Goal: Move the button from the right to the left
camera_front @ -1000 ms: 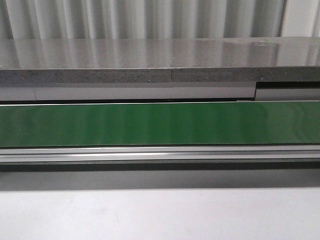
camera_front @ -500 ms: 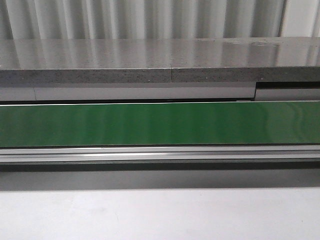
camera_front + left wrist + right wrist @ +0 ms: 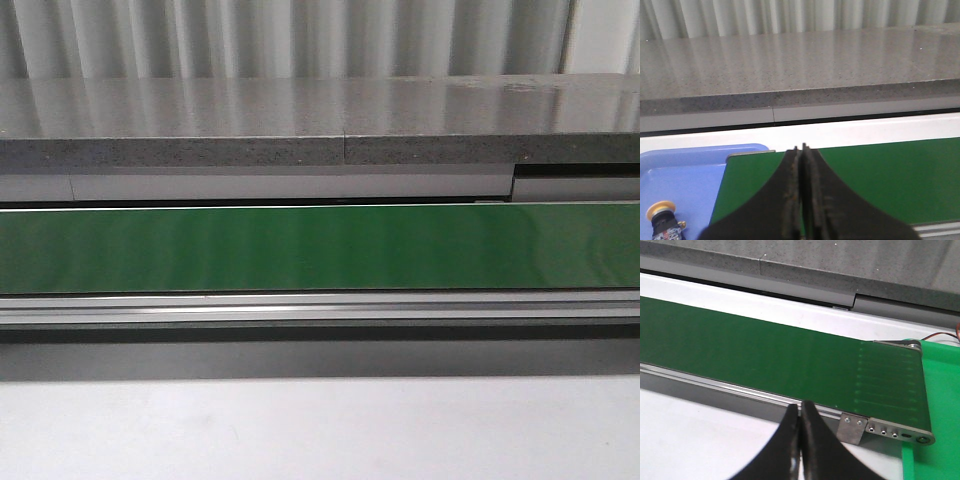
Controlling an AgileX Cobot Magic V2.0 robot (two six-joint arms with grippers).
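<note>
1. The grey speckled counter [image 3: 300,125] runs the full width of the front view, glossy on top, with pale corrugated panelling [image 3: 300,38] rising behind it.
2. Below it lies the green conveyor belt [image 3: 320,248], a long flat band edged in front by a silver aluminium rail [image 3: 320,308]; nearer still is a plain white surface [image 3: 320,430]. No arm shows in the front view.
3. In the right wrist view the belt's end appears, with a metal end bracket [image 3: 887,429] carrying small screws, and a bright green tray or mat [image 3: 940,405] just beyond it.
4. In the left wrist view a light blue tray [image 3: 685,180] sits against the other end of the belt.
5. The left gripper [image 3: 801,200] hangs over the belt beside the blue tray — its black jaws pressed together, nothing between them.
6. The right gripper [image 3: 800,440] hangs over the white surface just in front of the rail — jaws likewise closed tight and empty.
7. The button [image 3: 662,220] lies in the blue tray, its yellow-orange cap and black collar visible, partly cut off by the picture's edge.
</note>
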